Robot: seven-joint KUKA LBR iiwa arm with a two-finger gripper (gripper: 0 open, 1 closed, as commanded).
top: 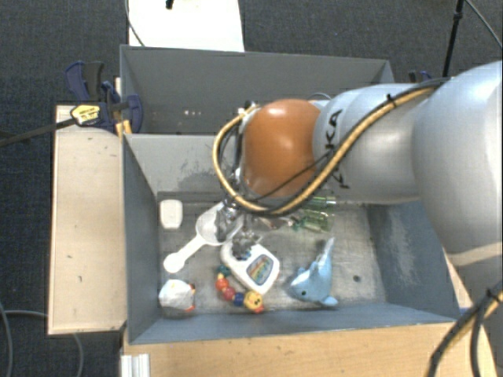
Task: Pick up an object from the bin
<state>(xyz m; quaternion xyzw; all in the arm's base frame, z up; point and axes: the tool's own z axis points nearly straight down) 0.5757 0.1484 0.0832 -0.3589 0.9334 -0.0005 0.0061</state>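
White toy with a coloured screen [255,268] lies front-middle on the floor of the bin [145,210], long axis running upper left to lower right. My pincer [236,240] is over its upper-left end. I cannot tell contact, nor whether it is released or clenched. White scoop [191,244] is just left of it, blue dolphin [313,280] to the right.

Left of the gripper [236,238] lies a small white block [170,213], and a white plastic spoon [189,247] stretches away just beside it. Nearer the camera are coloured beads [234,289] and, further left, a crumpled white wad [176,296]. To its right lie a blue dolphin toy [313,279] and a clear green piece [316,213].
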